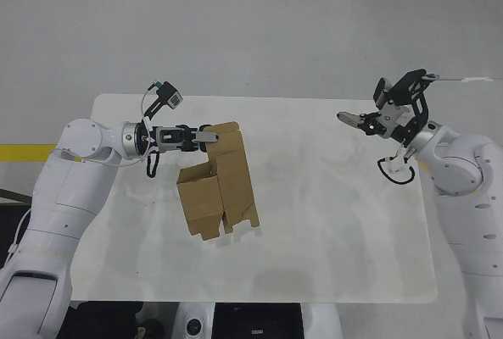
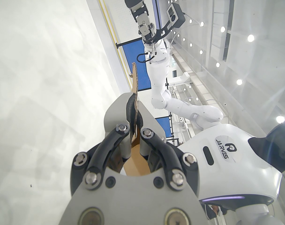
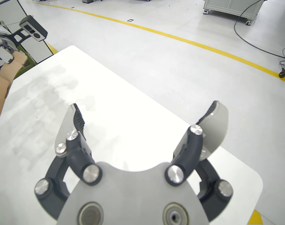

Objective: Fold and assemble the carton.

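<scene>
One carton of brown cardboard, partly opened, is at about 9 o'clock from the middle of the white table in the top view. I cannot tell if its lower end rests on the table or hangs just over it. The left gripper is closed on a flap at the carton's 11 o'clock corner. In the left wrist view its fingers pinch the thin cardboard edge between them. The right gripper is at about 2 o'clock over the table, with jaws spread wide and holding nothing, well apart from the carton.

In my judgement the step in hand is to bring the open right gripper to the carton's upper end and take hold of it while the left gripper still holds the flap. To do this well, the pinch should be firm but not crush the edge, because a thin flap bends or tears easily. The free right gripper should probably approach from 3 o'clock and close on an edge at the upper end, not on the middle of a panel, so the cardboard fits between the jaws.
</scene>
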{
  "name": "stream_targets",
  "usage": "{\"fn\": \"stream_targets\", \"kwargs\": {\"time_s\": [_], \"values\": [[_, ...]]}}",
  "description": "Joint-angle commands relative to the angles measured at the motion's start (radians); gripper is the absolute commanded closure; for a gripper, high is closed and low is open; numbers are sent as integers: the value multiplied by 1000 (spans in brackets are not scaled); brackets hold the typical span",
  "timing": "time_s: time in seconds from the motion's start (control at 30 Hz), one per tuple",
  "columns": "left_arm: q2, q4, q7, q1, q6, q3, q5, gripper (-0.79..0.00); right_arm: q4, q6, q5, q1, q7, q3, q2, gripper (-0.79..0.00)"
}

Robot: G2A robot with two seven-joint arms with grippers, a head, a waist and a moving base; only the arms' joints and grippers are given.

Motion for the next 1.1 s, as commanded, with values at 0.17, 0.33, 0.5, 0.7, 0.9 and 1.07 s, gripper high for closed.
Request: {"fn": "stream_targets", "kwargs": {"time_s": [0.17,0.33,0.5,0.7,0.9,1.07], "values": [[3,-23,9,1,-8,2,58,0,41,-11,322,29,168,-85,-10,-785],[-7,-8,-8,-16,-43,31,57,0,72,33,517,66,298,-153,-18,-785],[-29,-5,-51,-44,-88,91,3,0,103,60,671,92,371,-224,-32,-785],[-52,26,-15,-82,-125,152,4,0,115,32,808,110,450,-294,-45,-785],[-73,68,28,-108,-168,200,-9,0,103,16,893,116,525,-341,-52,-785],[-91,100,39,-123,-179,232,-50,0,104,2,914,122,550,-372,-57,-785]]}}
